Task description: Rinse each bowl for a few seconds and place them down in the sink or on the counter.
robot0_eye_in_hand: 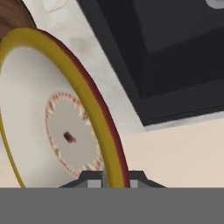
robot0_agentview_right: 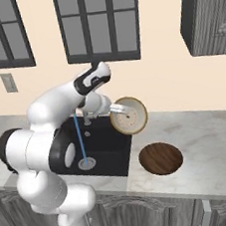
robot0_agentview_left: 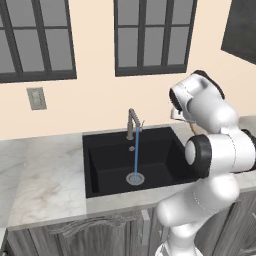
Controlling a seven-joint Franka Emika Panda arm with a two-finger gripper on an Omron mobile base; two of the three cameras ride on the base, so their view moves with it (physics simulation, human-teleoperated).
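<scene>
My gripper [robot0_agentview_right: 115, 109] is shut on the rim of the tan-rimmed bowl [robot0_agentview_right: 129, 115], holding it on edge in the air above the counter [robot0_agentview_right: 214, 142], just right of the sink [robot0_agentview_right: 109, 145]. In the hand view the bowl [robot0_eye_in_hand: 52, 118] shows its cream inside and reddish centre ring, with its yellow rim running down between the fingertips of the gripper [robot0_eye_in_hand: 113, 181]. The dark brown bowl [robot0_agentview_right: 161, 157] lies flat on the counter, below and right of the held one. Its edge [robot0_eye_in_hand: 13, 17] peeks past the held bowl in the hand view.
Water [robot0_agentview_left: 136, 155] runs in a thin blue stream from the grey tap [robot0_agentview_left: 132, 122] down to the drain [robot0_agentview_left: 135, 178] of the black sink [robot0_agentview_left: 115, 160]. Counter [robot0_agentview_left: 45, 175] stretches left of the basin. A dark wall cabinet [robot0_agentview_right: 208, 13] hangs at the upper right.
</scene>
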